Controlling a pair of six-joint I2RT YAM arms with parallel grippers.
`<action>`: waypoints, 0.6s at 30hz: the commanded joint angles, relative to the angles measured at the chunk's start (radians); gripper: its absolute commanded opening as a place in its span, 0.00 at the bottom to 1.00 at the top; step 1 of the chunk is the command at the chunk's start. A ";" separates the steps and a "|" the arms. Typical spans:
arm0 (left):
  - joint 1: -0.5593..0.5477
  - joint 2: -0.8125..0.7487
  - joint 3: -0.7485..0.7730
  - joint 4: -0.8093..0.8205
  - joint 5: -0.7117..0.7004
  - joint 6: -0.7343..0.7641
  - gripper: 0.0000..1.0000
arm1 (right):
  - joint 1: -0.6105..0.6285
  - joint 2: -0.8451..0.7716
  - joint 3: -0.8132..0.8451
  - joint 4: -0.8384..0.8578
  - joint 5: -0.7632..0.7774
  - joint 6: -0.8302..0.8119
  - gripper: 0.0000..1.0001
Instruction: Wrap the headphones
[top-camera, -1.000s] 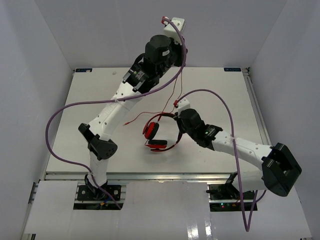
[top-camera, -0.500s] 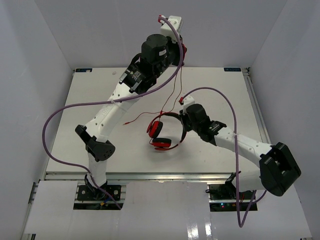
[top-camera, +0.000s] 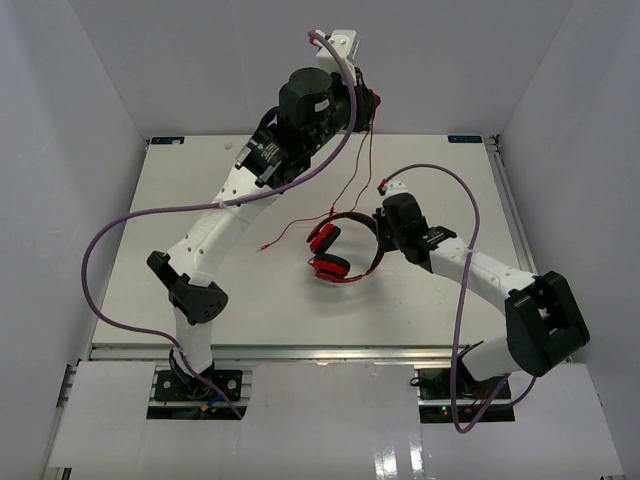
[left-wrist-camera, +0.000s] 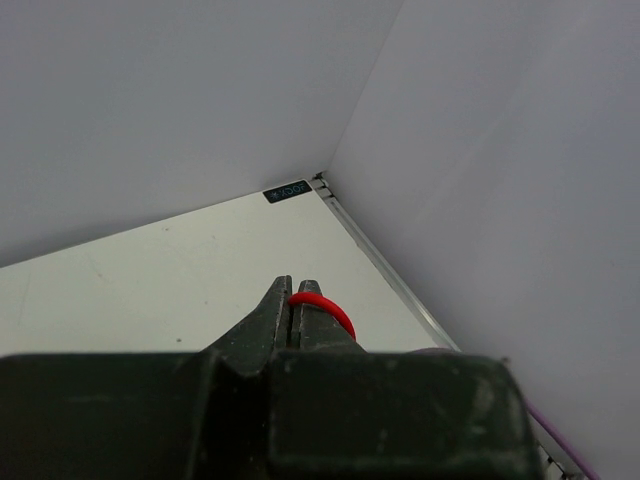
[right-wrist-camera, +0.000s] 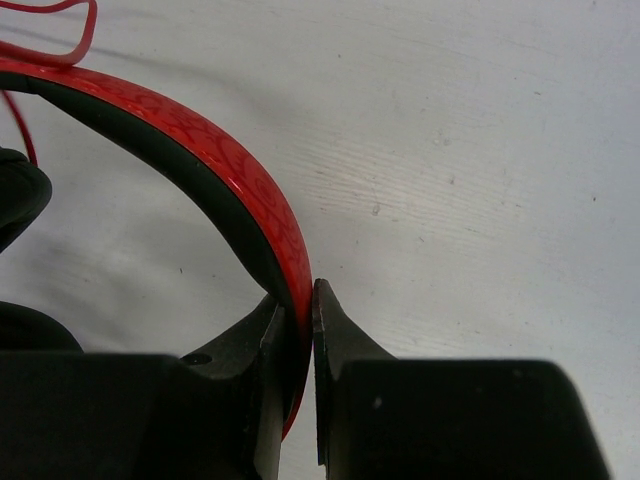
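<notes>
The red headphones (top-camera: 331, 267) lay near the desk's (top-camera: 190, 170) middle, ear cups leftward, their thin red cable (top-camera: 360, 165) rising toward the far edge.

The left arm (top-camera: 222, 225) and right arm (top-camera: 475, 280) are white shells with black joint housings (top-camera: 195, 298). A thick purple cable (top-camera: 112, 228) runs along each of the 2. Their fingers (left-wrist-camera: 272, 318) are dark, tapered wedges.

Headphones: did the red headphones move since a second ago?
Yes. The headphones slid right, nearer the right edge of the table, with the right gripper shut on them.
</notes>
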 joint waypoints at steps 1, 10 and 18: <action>-0.004 -0.114 -0.031 0.033 0.052 -0.058 0.00 | -0.056 0.008 0.078 0.005 -0.038 0.084 0.08; -0.014 -0.192 -0.138 0.011 0.001 -0.013 0.00 | -0.157 0.012 0.135 -0.014 -0.112 0.110 0.08; -0.015 -0.195 -0.131 -0.013 -0.107 0.058 0.00 | -0.162 0.003 0.123 -0.066 -0.275 0.055 0.08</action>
